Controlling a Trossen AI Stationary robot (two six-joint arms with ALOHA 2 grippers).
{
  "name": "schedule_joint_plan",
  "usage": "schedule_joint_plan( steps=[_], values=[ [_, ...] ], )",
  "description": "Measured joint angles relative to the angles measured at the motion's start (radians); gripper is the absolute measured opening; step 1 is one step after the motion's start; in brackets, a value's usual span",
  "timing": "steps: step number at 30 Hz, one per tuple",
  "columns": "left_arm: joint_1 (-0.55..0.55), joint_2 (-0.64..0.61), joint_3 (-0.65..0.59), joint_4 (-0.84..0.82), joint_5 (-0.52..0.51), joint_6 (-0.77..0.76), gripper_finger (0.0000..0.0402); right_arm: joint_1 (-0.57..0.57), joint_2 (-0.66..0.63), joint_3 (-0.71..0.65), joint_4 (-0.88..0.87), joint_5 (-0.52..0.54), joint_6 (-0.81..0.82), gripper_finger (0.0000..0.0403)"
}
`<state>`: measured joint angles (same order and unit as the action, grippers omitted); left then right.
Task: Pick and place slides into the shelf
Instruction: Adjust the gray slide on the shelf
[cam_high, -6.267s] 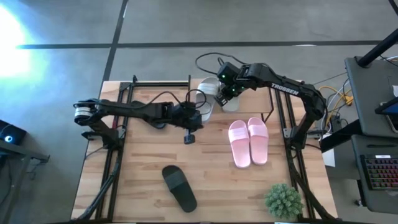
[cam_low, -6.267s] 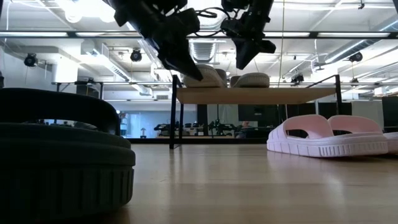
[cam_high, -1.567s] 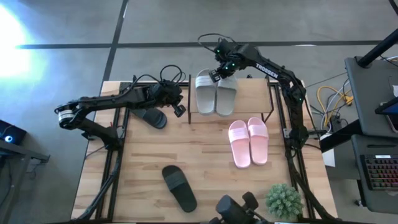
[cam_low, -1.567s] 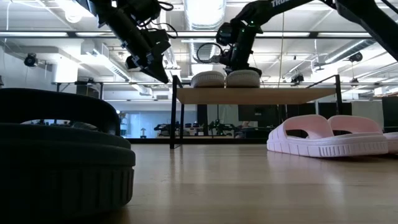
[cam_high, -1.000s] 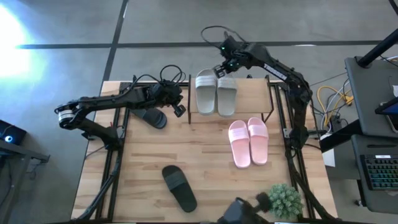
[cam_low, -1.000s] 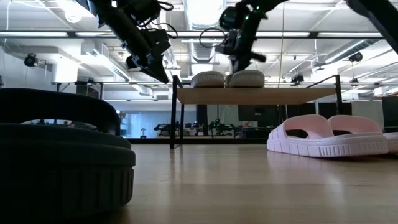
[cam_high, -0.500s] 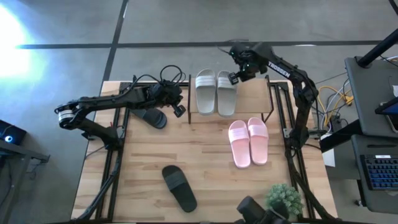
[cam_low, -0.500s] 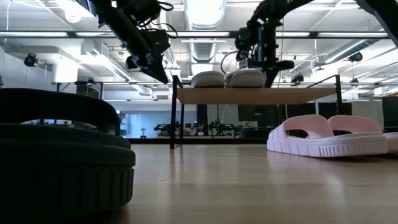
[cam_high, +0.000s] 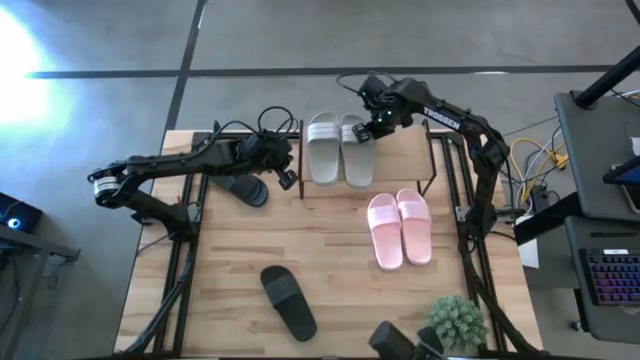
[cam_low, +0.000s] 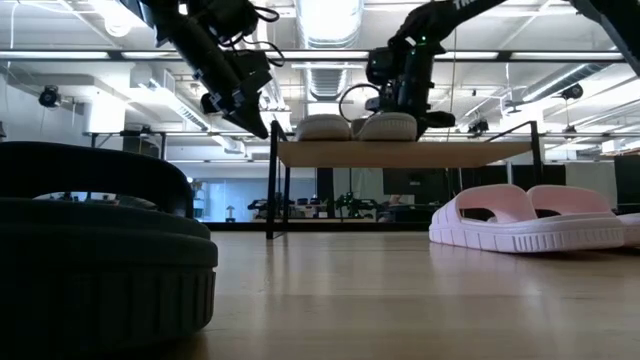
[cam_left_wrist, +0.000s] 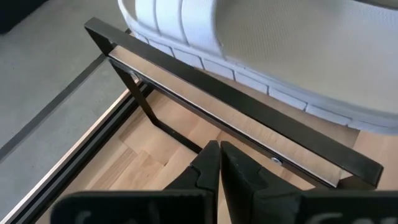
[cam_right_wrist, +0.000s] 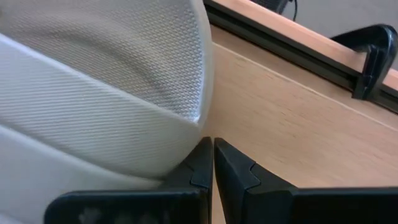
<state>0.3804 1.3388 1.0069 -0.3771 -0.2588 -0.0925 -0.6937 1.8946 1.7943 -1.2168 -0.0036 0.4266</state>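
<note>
Two dark, slender, matte-black jointed robot arms are showing. The right arm (cam_high: 455, 122) is carrying white "TROSSEN" lettering along one link and a small green light near its wrist. The left arm (cam_high: 180, 168) is showing a pale grey banded elbow joint, with black cables looping above its wrist. Both pairs of dark angular fingers (cam_left_wrist: 214, 171) are showing faceted tips.

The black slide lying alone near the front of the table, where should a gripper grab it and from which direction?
Probably by the broad strap of the black slide, coming straight down from above. It lies flat, sole down and angled diagonally, with open table all around, and its arched strap is the raised part the fingers could close across. Turn the gripper to match the slant.
</note>
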Motion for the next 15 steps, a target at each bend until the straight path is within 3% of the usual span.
schedule_joint_plan(
  steps=[11, 15],
  values=[
    [0.0, 0.0, 0.0, 0.002, 0.006, -0.001, 0.0, 0.006, 0.0, 0.06, -0.049, -0.022, -0.01, 0.0008],
    [0.0, 0.0, 0.0, 0.002, 0.015, -0.005, 0.0, 0.006, -0.003, 0.068, -0.18, 0.061, -0.044, 0.0008]
  ],
)
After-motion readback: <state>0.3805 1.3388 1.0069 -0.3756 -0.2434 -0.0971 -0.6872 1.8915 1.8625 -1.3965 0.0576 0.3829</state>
